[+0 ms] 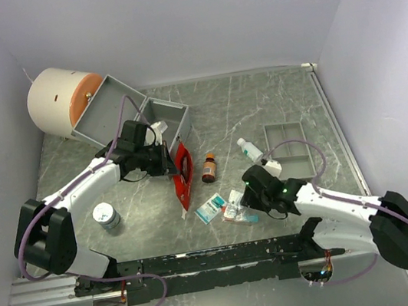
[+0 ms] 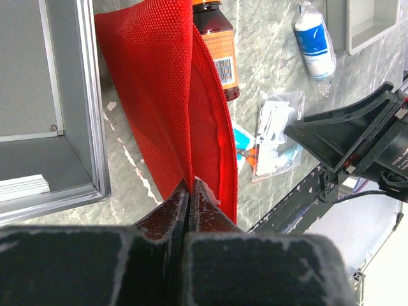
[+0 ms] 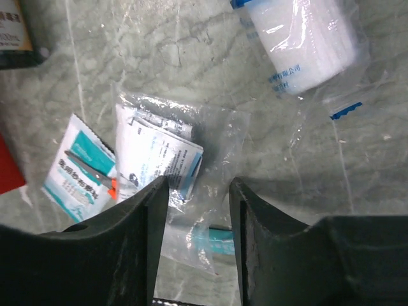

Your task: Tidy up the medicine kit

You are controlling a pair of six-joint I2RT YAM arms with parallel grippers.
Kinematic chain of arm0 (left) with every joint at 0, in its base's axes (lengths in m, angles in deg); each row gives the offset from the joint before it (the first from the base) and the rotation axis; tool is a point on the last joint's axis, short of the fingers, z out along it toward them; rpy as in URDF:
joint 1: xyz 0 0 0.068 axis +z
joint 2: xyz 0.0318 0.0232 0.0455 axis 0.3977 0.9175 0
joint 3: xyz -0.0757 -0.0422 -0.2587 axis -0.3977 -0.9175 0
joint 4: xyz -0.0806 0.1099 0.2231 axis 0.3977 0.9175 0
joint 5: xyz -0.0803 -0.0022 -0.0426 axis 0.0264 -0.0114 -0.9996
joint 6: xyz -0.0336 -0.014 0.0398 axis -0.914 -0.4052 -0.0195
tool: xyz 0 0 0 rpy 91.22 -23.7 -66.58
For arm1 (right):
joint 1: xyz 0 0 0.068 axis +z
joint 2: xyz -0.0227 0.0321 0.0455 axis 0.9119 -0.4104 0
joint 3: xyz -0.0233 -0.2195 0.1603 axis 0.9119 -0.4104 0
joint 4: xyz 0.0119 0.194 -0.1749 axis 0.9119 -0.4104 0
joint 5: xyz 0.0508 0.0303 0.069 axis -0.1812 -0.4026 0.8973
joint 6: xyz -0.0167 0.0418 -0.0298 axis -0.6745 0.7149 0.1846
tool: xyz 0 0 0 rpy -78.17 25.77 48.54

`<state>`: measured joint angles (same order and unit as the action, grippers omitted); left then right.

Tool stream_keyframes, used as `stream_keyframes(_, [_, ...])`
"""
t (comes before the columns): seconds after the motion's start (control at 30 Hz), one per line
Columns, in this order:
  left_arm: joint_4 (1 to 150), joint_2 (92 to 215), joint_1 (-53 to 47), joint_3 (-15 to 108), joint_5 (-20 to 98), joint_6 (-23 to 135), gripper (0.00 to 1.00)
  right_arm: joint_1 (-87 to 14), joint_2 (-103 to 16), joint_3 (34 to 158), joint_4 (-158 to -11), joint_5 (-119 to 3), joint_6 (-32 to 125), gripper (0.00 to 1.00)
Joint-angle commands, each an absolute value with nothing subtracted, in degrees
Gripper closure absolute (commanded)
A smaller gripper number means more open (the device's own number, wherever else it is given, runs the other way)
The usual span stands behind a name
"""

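Red pouch (image 2: 159, 95) pinched tight in left jaws; right jaws, part open over clear packet (image 3: 191, 146), should lower squarely before closing.

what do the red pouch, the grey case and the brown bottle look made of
Red pouch: woven fabric, probably nylon, coarse weave visible. Grey case: seemingly metal, matte, with bright aluminium-like rim and screw. Brown bottle: glossy amber, glass or plastic, unclear.
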<state>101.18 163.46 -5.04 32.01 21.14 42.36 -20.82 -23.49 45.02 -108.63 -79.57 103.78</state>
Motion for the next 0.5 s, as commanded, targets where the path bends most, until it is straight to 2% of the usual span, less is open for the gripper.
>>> stream_keyframes(0.0, [99.5,163.2,-5.5,31.6,20.6,43.6,0.93,-22.6,-21.3,39.9,-101.2,-74.8,105.5,0.59])
stream_keyframes(0.17, [99.5,163.2,-5.5,31.6,20.8,43.6,0.93,-23.6,-19.7,37.2,-98.3,-74.3,106.4,0.70])
stream_keyframes(0.37, [99.0,163.6,-5.5,31.7,20.2,43.6,0.93,-23.9,-19.5,38.3,-99.2,-78.5,104.1,1.00])
stream_keyframes(0.47, [98.8,163.6,-5.5,31.8,20.0,43.5,0.93,-23.9,-19.1,42.0,-102.2,-81.1,101.1,1.00])
